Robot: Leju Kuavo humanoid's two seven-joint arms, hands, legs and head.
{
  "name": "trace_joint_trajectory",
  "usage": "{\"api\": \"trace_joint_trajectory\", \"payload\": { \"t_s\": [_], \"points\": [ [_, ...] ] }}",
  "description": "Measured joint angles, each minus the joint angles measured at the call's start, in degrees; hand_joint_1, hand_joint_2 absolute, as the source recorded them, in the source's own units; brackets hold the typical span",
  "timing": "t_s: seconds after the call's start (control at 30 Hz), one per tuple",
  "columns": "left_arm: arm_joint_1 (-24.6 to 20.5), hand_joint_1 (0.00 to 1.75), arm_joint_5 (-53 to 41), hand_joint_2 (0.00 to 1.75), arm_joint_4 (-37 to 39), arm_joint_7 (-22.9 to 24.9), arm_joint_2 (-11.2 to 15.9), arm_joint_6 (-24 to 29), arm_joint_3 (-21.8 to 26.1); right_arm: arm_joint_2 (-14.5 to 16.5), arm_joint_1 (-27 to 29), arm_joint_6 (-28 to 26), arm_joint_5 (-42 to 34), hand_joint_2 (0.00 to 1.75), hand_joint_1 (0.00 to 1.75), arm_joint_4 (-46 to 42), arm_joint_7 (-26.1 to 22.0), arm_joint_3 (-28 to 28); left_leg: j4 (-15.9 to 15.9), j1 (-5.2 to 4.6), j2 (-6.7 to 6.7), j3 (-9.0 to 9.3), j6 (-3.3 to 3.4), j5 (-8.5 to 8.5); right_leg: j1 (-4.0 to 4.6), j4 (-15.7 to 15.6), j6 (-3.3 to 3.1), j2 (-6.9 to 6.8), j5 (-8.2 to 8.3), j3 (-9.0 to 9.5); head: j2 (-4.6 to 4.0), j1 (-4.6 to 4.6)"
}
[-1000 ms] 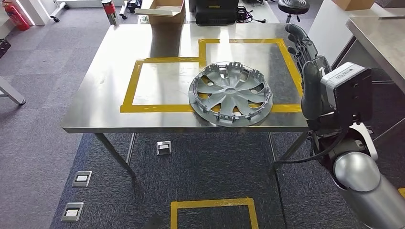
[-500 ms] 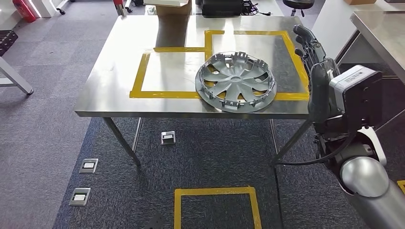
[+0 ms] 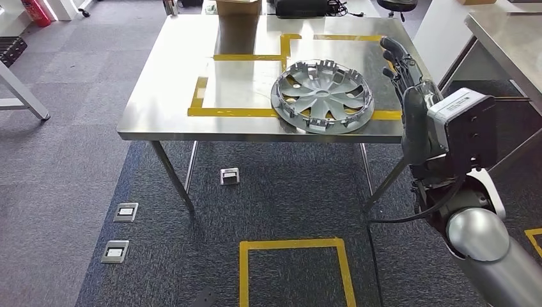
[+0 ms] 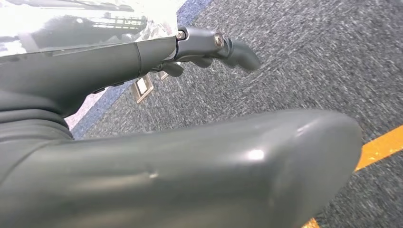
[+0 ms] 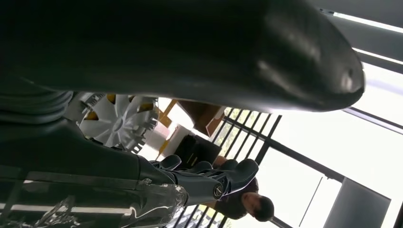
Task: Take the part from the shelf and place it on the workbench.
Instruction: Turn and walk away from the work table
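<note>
The silver wheel cover (image 3: pixel 322 95) lay flat on the steel workbench (image 3: pixel 166 83), hollow side up, near the front edge and straddling the yellow tape outline (image 3: pixel 201 96) at its near line. From where I stood it looked set down already, so I judged the placing done and the hand free to draw off.

The right hand (image 3: pixel 404 77) was raised beside the bench's right edge, and the cover lay at about nine o'clock from it, close but apart, nothing touching. Being round, the cover had no long axis to speak of; only its rim faced the hand. The right hand was plainly the nearer one. Its fingers (image 3: pixel 393 51) stood up loosely, a little apart, holding nothing.

The left hand (image 4: pixel 209 45) hung low over grey carpet (image 4: pixel 309 61), well away from the bench. Its fingers were extended and open with nothing in them.
</note>
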Motion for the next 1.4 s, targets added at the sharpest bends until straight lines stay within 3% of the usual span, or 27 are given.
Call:
{"api": "trace_joint_trajectory", "payload": {
  "t_s": [0.07,0.13,0.17,0.2,0.23,0.27,0.33,0.4,0.57,0.83,1.4],
  "points": [
    [0.02,0.00,-0.02,0.00,-0.14,-0.22,0.02,0.00,0.00,-0.16,0.03,-0.09,-0.09,0.00,0.00,0.01,-0.03,-0.02,-0.16,0.02,0.19,-0.73,1.15,0.98,-0.10,2.86,0.34,0.05,-3.41,-1.22,0.00,0.54],
    [0.02,0.00,-0.09,0.00,-0.24,-0.42,0.03,-0.03,-0.02,-0.26,0.09,-0.17,-0.19,0.00,0.00,0.01,-0.05,-0.02,-0.10,-0.19,0.26,-1.77,1.74,2.04,-0.01,10.18,0.40,0.09,-8.85,-3.56,-0.01,1.12],
    [0.05,0.00,-0.14,0.00,-0.27,-0.45,0.04,-0.07,-0.03,-0.29,0.17,-0.19,-0.21,0.00,0.00,0.01,-0.05,0.01,-0.06,-0.38,0.26,-2.33,1.87,2.52,0.06,13.86,0.35,0.10,-10.35,-4.50,-0.01,1.29],
    [0.09,0.00,-0.19,0.00,-0.30,-0.45,0.05,-0.10,-0.05,-0.31,0.27,-0.19,-0.24,0.00,0.00,0.01,-0.05,0.03,-0.02,-0.60,0.27,-2.91,1.97,2.96,0.16,16.26,0.20,0.10,-10.70,-4.81,-0.01,1.39],
    [0.14,0.00,-0.21,0.00,-0.33,-0.49,0.06,-0.13,-0.07,-0.32,0.36,-0.19,-0.27,0.00,0.00,0.01,-0.05,0.06,0.00,-0.83,0.26,-3.41,2.03,3.33,0.31,16.45,-0.11,0.10,-9.96,-4.02,-0.01,1.44],
    [0.17,0.00,-0.22,0.00,-0.39,-0.55,0.06,-0.14,-0.08,-0.32,0.41,-0.19,-0.30,0.00,0.00,-0.01,-0.02,0.07,0.01,-1.06,0.25,-3.76,2.06,3.63,0.54,14.16,-0.61,0.12,-8.64,-2.03,-0.01,1.47],
    [0.18,0.00,-0.22,0.00,-0.66,-0.77,-0.03,-0.14,-0.10,-0.31,0.31,-0.20,-0.37,0.00,0.00,-0.14,0.10,0.04,0.03,-1.46,0.23,-4.21,1.99,4.05,1.25,5.77,-2.05,0.11,-6.78,3.77,-0.01,1.46],
    [0.13,0.00,-0.23,0.00,-0.95,-0.94,-0.15,-0.16,-0.15,-0.32,0.15,-0.21,-0.40,0.00,0.00,-0.37,0.22,-0.02,0.03,-1.50,0.24,-4.41,1.63,4.41,1.87,0.32,-2.82,-0.01,-6.45,7.12,-0.01,1.38],
    [0.13,0.00,-0.20,0.00,-1.25,-0.95,-0.26,-0.19,-0.40,-0.41,0.13,-0.41,-0.57,0.00,0.00,-0.49,0.62,0.02,0.33,-1.40,0.32,-4.61,1.73,4.39,2.12,-0.83,-2.00,-0.01,-6.44,7.35,-0.01,1.53],
    [0.12,0.00,0.01,0.00,-1.52,-0.92,0.02,0.02,-0.49,-0.67,0.13,-0.56,-0.77,0.00,0.00,-0.57,0.75,0.01,0.06,-1.31,0.31,-4.59,1.18,4.76,2.19,-0.59,-2.27,-0.03,-6.36,7.16,-0.01,1.52],
    [0.16,0.00,1.00,0.00,-1.93,-0.85,0.07,0.77,-0.52,-1.37,0.19,-0.83,-0.81,0.00,0.00,-1.73,1.21,-0.01,0.01,-1.39,0.31,-4.68,1.16,4.73,2.10,-0.74,-2.28,-0.03,-6.36,7.17,-0.01,1.54]
  ]
}}
